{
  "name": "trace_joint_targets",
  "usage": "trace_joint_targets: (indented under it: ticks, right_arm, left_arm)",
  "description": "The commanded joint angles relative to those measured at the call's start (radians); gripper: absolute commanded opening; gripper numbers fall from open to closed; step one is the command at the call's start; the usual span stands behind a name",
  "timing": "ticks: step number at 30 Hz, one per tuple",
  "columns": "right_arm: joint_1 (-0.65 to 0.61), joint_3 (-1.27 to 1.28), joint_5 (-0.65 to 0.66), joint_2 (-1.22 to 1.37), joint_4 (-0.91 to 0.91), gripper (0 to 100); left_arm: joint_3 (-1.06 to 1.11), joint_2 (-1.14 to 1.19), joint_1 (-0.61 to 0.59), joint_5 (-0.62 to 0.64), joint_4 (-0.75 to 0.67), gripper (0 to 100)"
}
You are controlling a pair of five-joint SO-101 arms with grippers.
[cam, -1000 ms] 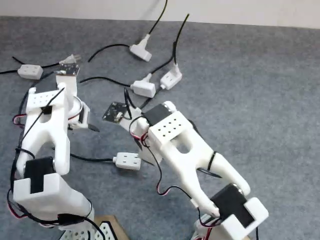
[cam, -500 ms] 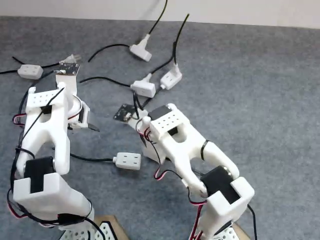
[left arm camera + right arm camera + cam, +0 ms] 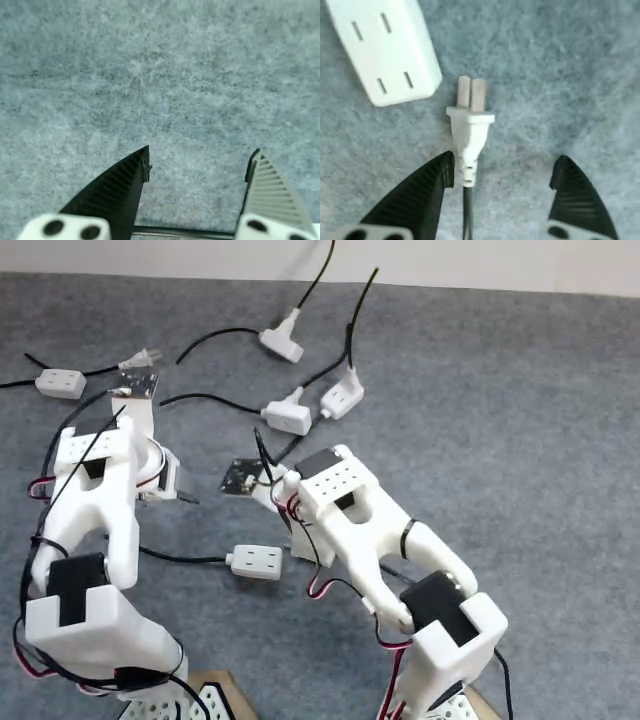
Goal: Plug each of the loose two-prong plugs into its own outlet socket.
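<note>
Right gripper (image 3: 505, 161) sits low with its jaws spread wide, pinching nothing. A white two-prong plug (image 3: 470, 125) lies flat on the grey carpet (image 3: 570, 65), and its cord end is close to 1 black finger (image 3: 432, 192), well apart from the other. Its 2 prongs point past a white socket block (image 3: 385, 45), near its rounded end but not touching. That block is cut off by the frame edge, with 2 slot pairs showing.

From above, the right arm (image 3: 350, 510) hides its own gripper and that plug. A near socket block (image 3: 257, 561) pokes out just beside the arm; whether it is the same block, I cannot tell.

Left gripper (image 3: 200, 156) is also spread, holding nothing, over plain carpet. A black cable (image 3: 185, 231) crosses behind the fingers, clipped by the frame edge.

Plain carpet stretches away on the right arm's outer side, and cords trail off the far edge.

The count from above is 5 socket blocks: the near one, 1 at far left (image 3: 60, 383) and 3 mid-carpet (image 3: 343, 397). Add 1 bare-pronged plug (image 3: 140, 360) by the left arm.
</note>
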Motion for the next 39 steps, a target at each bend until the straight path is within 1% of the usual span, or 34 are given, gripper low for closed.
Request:
trace_joint_targets:
  ticks: [1,6,8,12,14,16,18,21,23,28,32,35,39]
  right_arm:
    - [-0.059,-0.042,0.034,-0.013,-0.002,30.6]
    - [-0.110,-0.042,0.040,-0.015,0.002,29.6]
    - [-0.110,-0.041,0.041,-0.010,-0.002,23.5]
    - [-0.070,-0.038,0.041,-0.010,-0.007,5.9]
    - [-0.030,-0.038,0.069,-0.010,-0.015,3.5]
    - [0.012,-0.038,0.106,-0.010,-0.030,6.0]
    - [0.038,-0.038,0.126,-0.010,-0.044,12.2]
    - [0.045,-0.035,0.167,-0.010,-0.050,21.2]
    - [0.044,-0.013,0.176,-0.015,-0.056,24.0]
    - [0.038,0.062,0.173,-0.019,-0.087,24.1]
    - [-0.018,0.070,0.132,-0.044,-0.088,24.1]
    - [-0.074,0.077,0.107,-0.163,-0.085,24.1]
    - [-0.151,0.180,0.141,-0.334,-0.093,24.1]
  left_arm:
    - [-0.007,-0.021,-0.010,-0.021,-0.015,32]
    - [-0.007,-0.016,-0.035,-0.032,-0.015,32]
    - [-0.010,-0.022,-0.051,-0.032,-0.015,32]
    - [-0.010,-0.025,-0.079,-0.048,-0.015,32]
    - [-0.007,-0.025,-0.091,-0.066,-0.012,32]
    - [-0.005,-0.025,-0.102,-0.068,-0.012,32]
    - [-0.008,-0.025,-0.114,-0.068,-0.012,32]
    - [-0.010,-0.025,-0.122,-0.068,-0.014,32]
    - [-0.010,-0.025,-0.122,-0.068,-0.014,32]
    - [-0.012,-0.025,-0.122,-0.068,-0.014,32]
    - [-0.012,-0.025,-0.120,-0.068,-0.015,32]
    - [-0.010,-0.021,-0.134,-0.094,-0.031,32]
    - [-0.008,-0.016,-0.196,-0.120,-0.037,32]
